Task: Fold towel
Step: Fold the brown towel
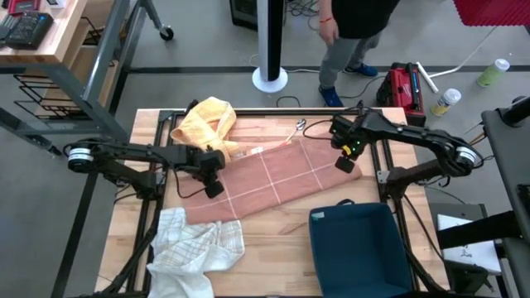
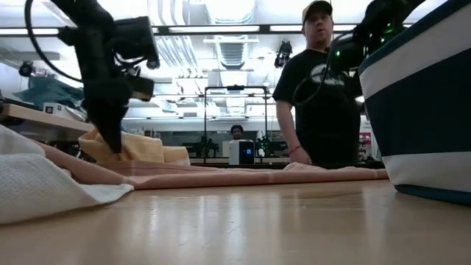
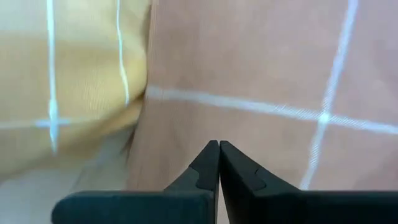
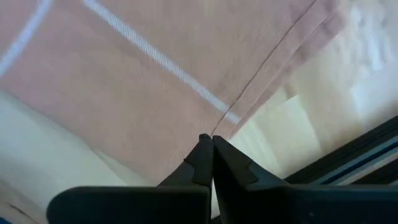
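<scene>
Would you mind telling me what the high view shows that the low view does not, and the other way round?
Only the high view shows the whole table, the pink towel's white grid lines and the right pincer shut at its edge. Only the low view shows the room's ceiling lights behind. Both show the pink towel lying flat, the yellow towel, the white towel, the blue bin, the left pincer shut and a person beyond the table.

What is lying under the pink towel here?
Bare wooden table and the white towel show around the pink towel. Its far-left end meets the yellow towel; which one lies on top cannot be told. Anything beneath its middle is covered.
</scene>
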Available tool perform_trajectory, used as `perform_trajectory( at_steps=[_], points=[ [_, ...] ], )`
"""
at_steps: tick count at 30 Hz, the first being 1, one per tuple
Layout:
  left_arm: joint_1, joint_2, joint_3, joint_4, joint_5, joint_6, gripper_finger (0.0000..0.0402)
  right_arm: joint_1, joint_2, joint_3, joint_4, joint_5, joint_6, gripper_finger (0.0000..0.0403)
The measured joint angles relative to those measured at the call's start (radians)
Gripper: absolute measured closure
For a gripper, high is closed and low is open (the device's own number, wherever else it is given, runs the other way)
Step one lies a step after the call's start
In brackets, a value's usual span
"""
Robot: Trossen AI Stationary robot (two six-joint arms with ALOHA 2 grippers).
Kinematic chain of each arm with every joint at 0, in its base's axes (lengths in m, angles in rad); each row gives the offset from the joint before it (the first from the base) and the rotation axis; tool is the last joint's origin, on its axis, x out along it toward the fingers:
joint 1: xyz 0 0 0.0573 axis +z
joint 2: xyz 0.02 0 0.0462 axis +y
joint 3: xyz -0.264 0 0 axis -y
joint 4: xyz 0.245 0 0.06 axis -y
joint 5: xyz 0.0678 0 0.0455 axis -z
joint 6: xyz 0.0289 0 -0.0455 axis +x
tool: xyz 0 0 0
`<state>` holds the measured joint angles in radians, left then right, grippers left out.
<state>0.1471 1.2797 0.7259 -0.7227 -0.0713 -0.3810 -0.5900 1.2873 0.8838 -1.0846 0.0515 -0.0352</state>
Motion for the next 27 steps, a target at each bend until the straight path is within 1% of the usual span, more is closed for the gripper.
perform_trajectory(
  at_steps=[7,14,17,23,27],
  points=[
    [0.000,0.000,0.034,0.056,-0.042,0.040,0.0398,0.000,-0.031,-0.001,0.036,-0.002,0.021,0.0403],
    [0.000,0.000,0.034,0.066,-0.051,0.041,0.0399,0.000,-0.027,-0.003,0.055,-0.001,0.006,0.0403],
    [0.000,0.001,0.033,0.099,-0.059,0.046,0.0400,0.000,-0.028,-0.005,0.078,0.000,-0.002,0.0403],
    [0.000,0.001,0.033,0.178,-0.159,0.060,0.0397,0.000,-0.029,-0.020,0.224,0.001,0.035,0.0403],
    [0.000,0.002,0.031,0.226,-0.207,0.090,0.0397,0.000,-0.019,-0.022,0.270,0.001,0.040,0.0403]
  ],
)
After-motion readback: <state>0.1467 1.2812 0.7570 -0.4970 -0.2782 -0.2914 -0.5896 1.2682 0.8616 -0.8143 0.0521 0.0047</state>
